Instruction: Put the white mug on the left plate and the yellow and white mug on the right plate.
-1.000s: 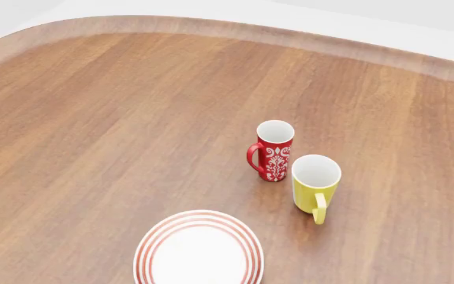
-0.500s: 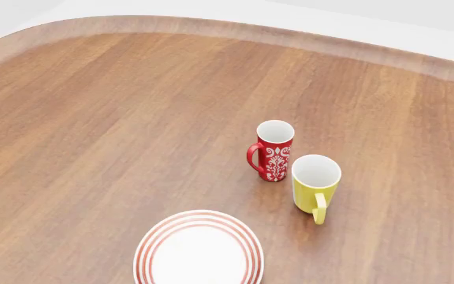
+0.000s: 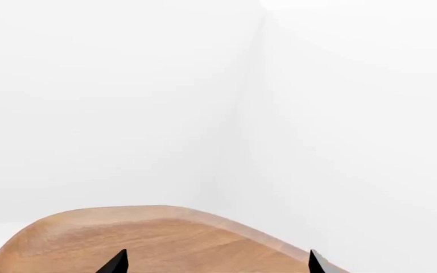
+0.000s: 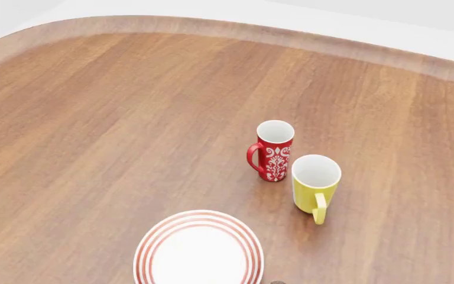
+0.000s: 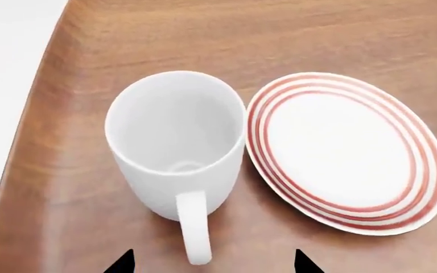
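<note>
Left gripper [image 3: 214,267] shows two fingertips well apart over bare table [image 3: 165,239], holding nothing. Right gripper [image 5: 212,266], jaws spread and empty, faces the white mug [image 5: 174,142], upright just beside a ringed plate [image 5: 347,151]; which plate it is I cannot tell. Best to straddle the handle squarely before closing. From that mug, the yellow and white mug [image 4: 315,180] appears only in the head view.

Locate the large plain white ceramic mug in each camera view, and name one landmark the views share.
Head view: not in it; only a red patterned mug, a yellow mug with white inside and one red-ringed plate show.
Left wrist view: not in it; only table edge and white walls.
Right wrist view: the large plain white ceramic mug stands centre-left, beside a red-ringed white plate.
Shared landmark: the wooden table.
</note>
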Controlling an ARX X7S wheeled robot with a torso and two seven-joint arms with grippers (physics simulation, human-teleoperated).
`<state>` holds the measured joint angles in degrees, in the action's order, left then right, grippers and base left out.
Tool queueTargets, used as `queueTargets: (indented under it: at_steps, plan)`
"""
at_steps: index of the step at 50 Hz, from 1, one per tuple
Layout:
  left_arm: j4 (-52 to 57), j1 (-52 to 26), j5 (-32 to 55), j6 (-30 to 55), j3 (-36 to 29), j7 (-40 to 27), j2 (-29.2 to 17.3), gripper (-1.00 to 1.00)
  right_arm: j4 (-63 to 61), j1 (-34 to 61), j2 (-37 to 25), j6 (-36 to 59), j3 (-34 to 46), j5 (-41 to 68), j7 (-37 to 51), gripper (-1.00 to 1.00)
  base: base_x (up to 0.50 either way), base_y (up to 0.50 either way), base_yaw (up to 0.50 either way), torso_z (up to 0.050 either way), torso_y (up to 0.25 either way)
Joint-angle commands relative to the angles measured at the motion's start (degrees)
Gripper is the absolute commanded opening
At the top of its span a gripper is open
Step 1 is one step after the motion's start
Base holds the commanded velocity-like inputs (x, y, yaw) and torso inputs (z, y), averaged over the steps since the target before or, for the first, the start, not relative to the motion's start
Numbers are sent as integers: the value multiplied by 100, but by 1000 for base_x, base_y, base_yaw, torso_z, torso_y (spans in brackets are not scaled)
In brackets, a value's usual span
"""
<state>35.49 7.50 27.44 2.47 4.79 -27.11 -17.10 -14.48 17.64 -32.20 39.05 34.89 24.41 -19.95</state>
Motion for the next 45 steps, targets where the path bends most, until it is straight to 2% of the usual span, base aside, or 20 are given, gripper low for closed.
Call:
queueTargets:
  at_steps: [1, 19, 45]
  plan:
    - [-140, -64, -225, 131, 56, 134, 105, 100, 274, 376, 90, 106, 20, -31, -459, 100, 0, 0, 0, 0, 0]
    - [-97, -10, -193, 97, 72, 99, 49, 100, 445, 828, 252, 153, 392, -121, -840, 100, 0, 0, 0, 0, 0]
    - [-10, 58, -33, 81, 185, 19, -37, 100, 1860, 1024, 689, -416, 576, -264, -1163, 100, 0, 0, 0, 0, 0]
